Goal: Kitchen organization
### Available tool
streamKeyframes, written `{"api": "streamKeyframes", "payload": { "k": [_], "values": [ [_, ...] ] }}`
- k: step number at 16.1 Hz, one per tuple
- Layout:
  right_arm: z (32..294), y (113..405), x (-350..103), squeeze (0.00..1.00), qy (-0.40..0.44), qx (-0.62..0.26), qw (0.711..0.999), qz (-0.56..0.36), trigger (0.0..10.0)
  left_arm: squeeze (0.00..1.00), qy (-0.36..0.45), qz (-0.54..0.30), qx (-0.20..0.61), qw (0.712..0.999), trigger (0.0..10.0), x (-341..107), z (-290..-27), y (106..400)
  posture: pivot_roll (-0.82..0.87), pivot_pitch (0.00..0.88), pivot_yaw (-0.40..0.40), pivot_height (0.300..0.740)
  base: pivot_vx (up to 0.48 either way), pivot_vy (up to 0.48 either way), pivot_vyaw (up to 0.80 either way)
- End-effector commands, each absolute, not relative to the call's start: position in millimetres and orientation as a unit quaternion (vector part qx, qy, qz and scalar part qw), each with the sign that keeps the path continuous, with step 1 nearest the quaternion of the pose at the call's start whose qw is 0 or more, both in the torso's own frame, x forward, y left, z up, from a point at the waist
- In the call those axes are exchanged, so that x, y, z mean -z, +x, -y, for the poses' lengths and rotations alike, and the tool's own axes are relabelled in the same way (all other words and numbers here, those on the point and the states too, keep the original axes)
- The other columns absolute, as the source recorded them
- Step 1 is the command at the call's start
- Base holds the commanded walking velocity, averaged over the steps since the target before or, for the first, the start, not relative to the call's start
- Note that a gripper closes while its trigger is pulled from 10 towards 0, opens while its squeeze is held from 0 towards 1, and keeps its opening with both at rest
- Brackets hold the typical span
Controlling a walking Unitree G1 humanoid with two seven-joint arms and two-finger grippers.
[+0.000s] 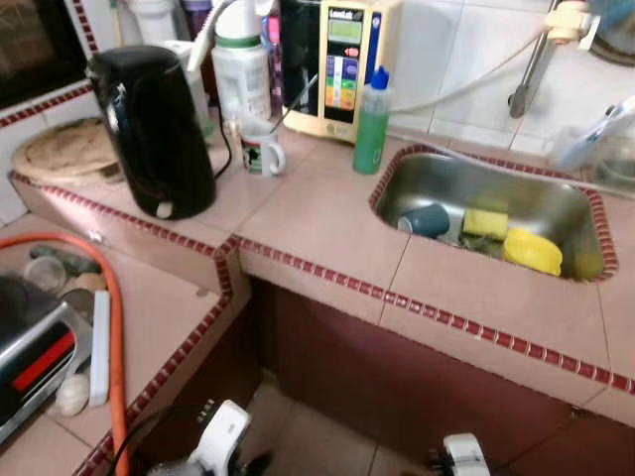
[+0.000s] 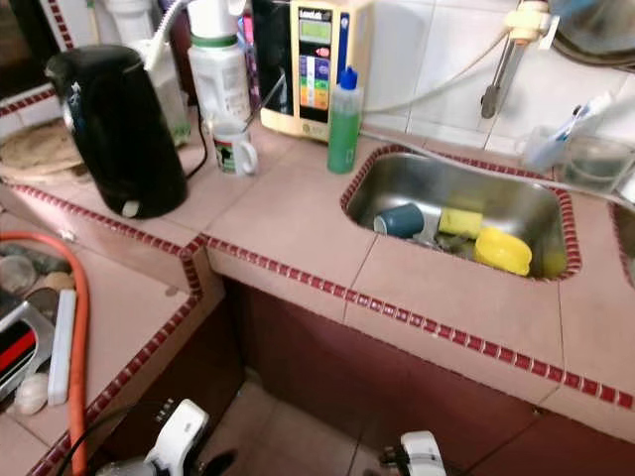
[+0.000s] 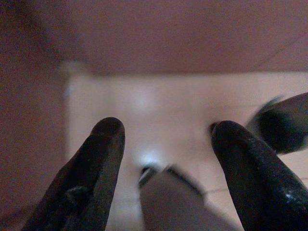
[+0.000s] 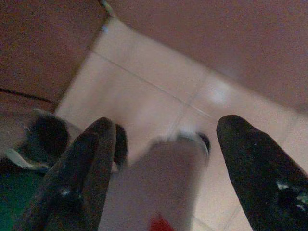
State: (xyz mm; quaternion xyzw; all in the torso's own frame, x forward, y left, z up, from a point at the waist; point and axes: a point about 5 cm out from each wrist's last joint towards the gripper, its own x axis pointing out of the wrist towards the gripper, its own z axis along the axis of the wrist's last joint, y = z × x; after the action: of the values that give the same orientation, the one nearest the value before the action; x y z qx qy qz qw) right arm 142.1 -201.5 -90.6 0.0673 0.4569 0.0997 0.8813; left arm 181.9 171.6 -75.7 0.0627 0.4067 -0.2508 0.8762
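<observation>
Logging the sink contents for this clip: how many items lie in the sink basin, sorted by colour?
Inside the sink:
Blue: 1, a cup lying on its side
Yellow: 2, a sponge and a rounded yellow item
Total: 3
Anything under them is too blurred to count.

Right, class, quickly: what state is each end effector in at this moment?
Left end effector: open, holding nothing, hanging well above the floor.
Right end effector: open, holding nothing, also well above the floor.
</observation>
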Motion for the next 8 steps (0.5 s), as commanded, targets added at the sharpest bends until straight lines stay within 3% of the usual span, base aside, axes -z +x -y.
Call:
{"api": "streamKeyframes", "payload": {
  "k": [1,4,8],
  "values": [
    [206.1,138.9,93.8,0.0,0.069,-0.039,0.883,-0.463,10.0,0.0,0.08,-0.435,0.198,0.875,10.0,81.2,-178.1,178.1,-0.07,0.0,0.027,0.656,0.0,0.0,0.0],
    [203.9,137.2,97.0,0.0,0.057,0.009,0.879,-0.473,10.0,0.0,0.1,-0.452,0.184,0.867,10.0,85.1,-170.7,176.6,-0.09,0.0,0.043,0.656,0.0,0.0,0.0],
    [182.6,144.2,97.7,0.0,0.072,-0.006,0.882,-0.465,10.0,0.0,0.1,-0.427,0.202,0.876,10.0,79.7,-153.8,189.2,-0.1,0.0,0.059,0.656,0.0,0.0,0.0]
  ]
}}
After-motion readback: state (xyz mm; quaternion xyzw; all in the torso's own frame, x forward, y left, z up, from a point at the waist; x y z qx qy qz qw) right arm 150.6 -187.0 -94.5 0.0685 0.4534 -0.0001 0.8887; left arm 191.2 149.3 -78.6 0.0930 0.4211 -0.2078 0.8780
